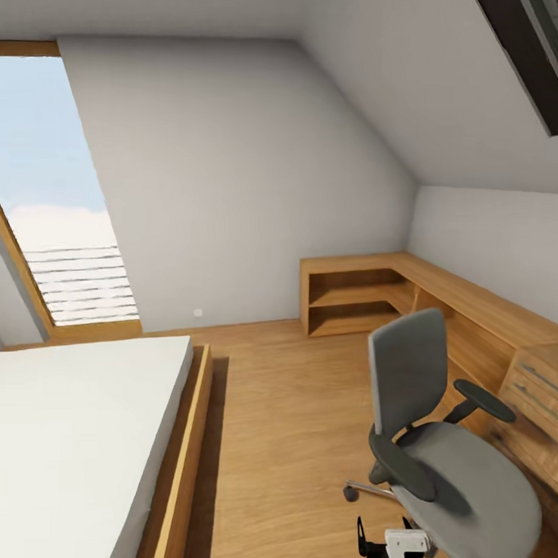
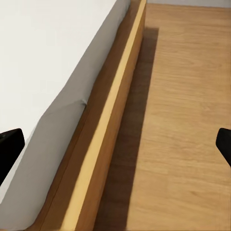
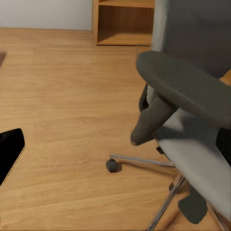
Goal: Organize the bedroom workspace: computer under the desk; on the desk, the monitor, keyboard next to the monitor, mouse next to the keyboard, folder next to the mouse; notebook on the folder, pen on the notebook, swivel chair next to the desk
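The grey-backed, grey-seated swivel chair point(image 1: 445, 434) with black armrests and a chrome star base is standing on the wood plank floor point(image 1: 284, 424) at the right of the head view, just beside a light wood drawer-and-shelf cabinet point(image 1: 473, 320) that is running along the wall under the sloped grey ceiling. Its seat is lying bare, with no folder showing on it. In the right wrist view the chair's dark armrest point(image 3: 187, 89) is looming close, and one castor point(image 3: 112, 165) is resting on the planks. At the left of the head view a wooden-framed bed with a white mattress point(image 1: 84, 447) is sitting below a tall window point(image 1: 51, 198); a dark-framed skylight point(image 1: 528, 45) is cutting into the ceiling at upper right. The left wrist view is looking down at the bed's wooden side rail point(image 2: 103, 144) and the floor beside it. The left gripper's black fingers point(image 2: 9, 149) are showing at opposite edges of that picture, spread wide with nothing between them. The right gripper's fingers point(image 3: 9, 151) are likewise standing far apart, holding nothing.
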### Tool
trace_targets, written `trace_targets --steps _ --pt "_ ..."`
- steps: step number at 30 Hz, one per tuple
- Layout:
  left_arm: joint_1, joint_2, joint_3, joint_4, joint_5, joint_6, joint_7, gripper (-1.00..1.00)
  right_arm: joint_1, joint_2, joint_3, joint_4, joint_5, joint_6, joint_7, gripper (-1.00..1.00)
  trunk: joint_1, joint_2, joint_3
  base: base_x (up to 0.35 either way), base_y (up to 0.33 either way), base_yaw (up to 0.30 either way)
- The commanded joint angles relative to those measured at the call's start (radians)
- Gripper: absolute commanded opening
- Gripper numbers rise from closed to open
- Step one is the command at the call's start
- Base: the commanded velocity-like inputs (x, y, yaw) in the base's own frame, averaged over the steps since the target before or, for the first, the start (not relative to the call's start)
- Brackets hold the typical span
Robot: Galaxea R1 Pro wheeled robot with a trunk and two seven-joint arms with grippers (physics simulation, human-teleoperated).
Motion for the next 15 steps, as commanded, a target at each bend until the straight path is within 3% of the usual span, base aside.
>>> trace_targets --steps 1,6,15 --pt "-0.001 0.001 -0.008 -0.001 0.002 -0.001 0.009 1.0 -0.001 0.002 0.008 0.001 -0.007 -0.003 -0.004 1.0 0.001 -0.001 -0.002 0.301 0.0 0.035" --pt "-0.001 0.001 -0.004 -0.001 0.002 -0.002 0.012 1.0 -0.001 0.01 0.007 0.003 -0.006 -0.006 -0.004 1.0 0.001 -0.001 -0.002 0.177 0.0 0.144" --pt "-0.001 0.0 -0.005 -0.001 0.004 -0.004 0.013 1.0 -0.001 0.011 0.007 0.003 -0.006 -0.006 -0.005 1.0 0.001 -0.001 -0.002 0.024 0.0 0.217"
